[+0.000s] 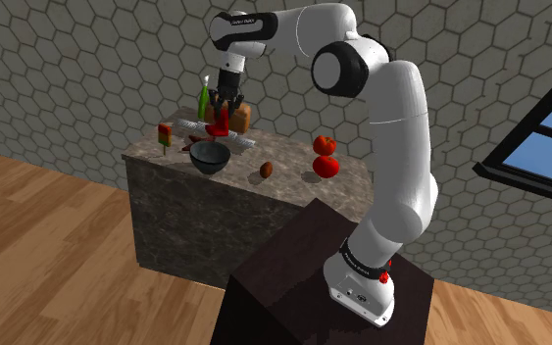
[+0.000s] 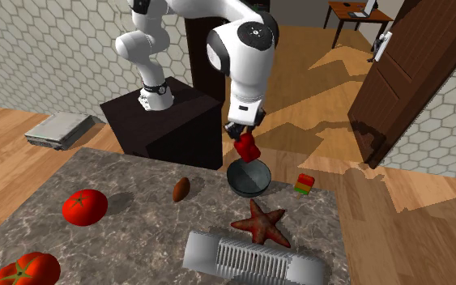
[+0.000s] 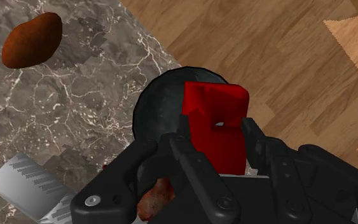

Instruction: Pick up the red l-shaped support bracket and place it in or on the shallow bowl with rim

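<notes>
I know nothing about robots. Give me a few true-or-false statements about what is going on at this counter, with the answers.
1. The pincer clasps a red bracket. True.
2. The red bracket already lies in the dark bowl. False: it hangs above the bowl, held in the pincer.
3. Two red tomatoes sit on the marbled counter. True.
4. The starfish is inside the dark bowl. False: it lies on the counter, outside the bowl.
</notes>
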### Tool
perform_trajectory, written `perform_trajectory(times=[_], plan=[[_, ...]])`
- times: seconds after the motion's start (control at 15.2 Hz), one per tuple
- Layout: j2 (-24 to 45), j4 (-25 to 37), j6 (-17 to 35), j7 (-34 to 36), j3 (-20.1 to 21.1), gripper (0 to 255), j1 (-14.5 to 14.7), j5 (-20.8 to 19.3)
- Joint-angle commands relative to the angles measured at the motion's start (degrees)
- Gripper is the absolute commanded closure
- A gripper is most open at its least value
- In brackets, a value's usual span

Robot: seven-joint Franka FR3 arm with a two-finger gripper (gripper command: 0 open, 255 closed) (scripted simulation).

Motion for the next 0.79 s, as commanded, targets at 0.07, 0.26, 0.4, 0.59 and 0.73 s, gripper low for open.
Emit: perform_trajectory(times=[0.07, 0.26, 0.4, 0.59, 0.73], plan=[[3.3, 4.3, -0.8, 0.8, 0.5, 255, -0.1, 0.4], [3.9, 3.0, 1.0, 0.5, 0.5, 255, 0.0, 0.6], [4.4, 2.2, 2.3, 0.2, 0.6, 255, 0.0, 0.7], [5.2, 1.1, 4.0, -0.1, 0.7, 255, 0.1, 0.9], [5.7, 0.5, 5.2, -0.3, 0.8, 255, 0.1, 1.0]])
